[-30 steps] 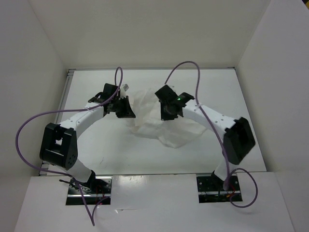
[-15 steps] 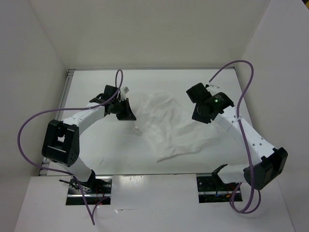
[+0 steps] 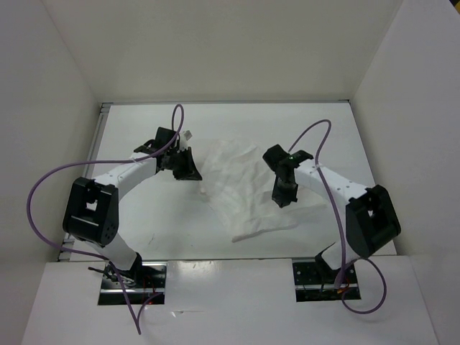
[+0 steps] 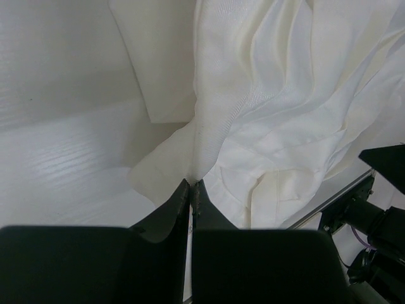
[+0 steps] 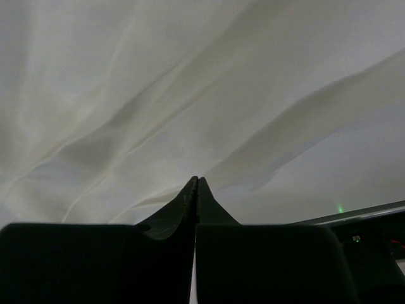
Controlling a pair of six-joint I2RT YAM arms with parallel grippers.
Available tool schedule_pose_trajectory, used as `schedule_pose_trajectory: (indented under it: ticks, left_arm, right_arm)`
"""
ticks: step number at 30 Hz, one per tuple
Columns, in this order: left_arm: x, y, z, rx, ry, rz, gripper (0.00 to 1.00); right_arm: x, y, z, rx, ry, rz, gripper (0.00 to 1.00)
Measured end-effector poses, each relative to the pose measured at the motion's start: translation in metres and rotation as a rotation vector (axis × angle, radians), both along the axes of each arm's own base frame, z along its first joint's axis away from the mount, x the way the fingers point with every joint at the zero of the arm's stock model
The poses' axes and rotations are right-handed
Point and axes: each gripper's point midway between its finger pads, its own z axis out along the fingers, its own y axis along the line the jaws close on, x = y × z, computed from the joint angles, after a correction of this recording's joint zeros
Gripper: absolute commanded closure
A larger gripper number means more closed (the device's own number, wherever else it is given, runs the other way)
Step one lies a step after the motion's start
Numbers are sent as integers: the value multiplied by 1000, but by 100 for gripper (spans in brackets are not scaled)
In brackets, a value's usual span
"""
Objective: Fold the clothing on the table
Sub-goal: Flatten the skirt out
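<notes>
Tautness is what we are seeking: only the left gripper is pinching, fingers together, the thin, crumpled white cloth, so even lifting matters.

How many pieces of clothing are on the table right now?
1. The clothing lies crumpled on the table, the left tool at its left edge, the right tool on its right side; none seems hidden.

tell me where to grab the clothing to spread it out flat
Probably the pointed corner of the clothing closest to the near edge of the table: it lies flat and sticks out on its own. Come in low from that edge and pinch across the thin border.
</notes>
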Motion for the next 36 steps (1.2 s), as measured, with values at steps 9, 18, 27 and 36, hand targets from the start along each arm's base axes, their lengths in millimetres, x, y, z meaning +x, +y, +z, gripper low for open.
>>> schedule_pose_trajectory:
  ticks: [9,18,27,36]
  left_arm:
    - [1,1,-1,5,0,4,100]
    - [0,-2,-5,-8,17,-8,100]
    - [2,-6,-2,-30,5,-20,100]
    - [2,-7,-2,-34,5,-22,100]
  right_arm:
    - [12,-3,-70,-43,154,-30,100]
    - [186,2,-43,-10,-174,-66,100]
    - [224,25,101,170,-582,43,45]
    - [148,16,88,247,-467,2,41]
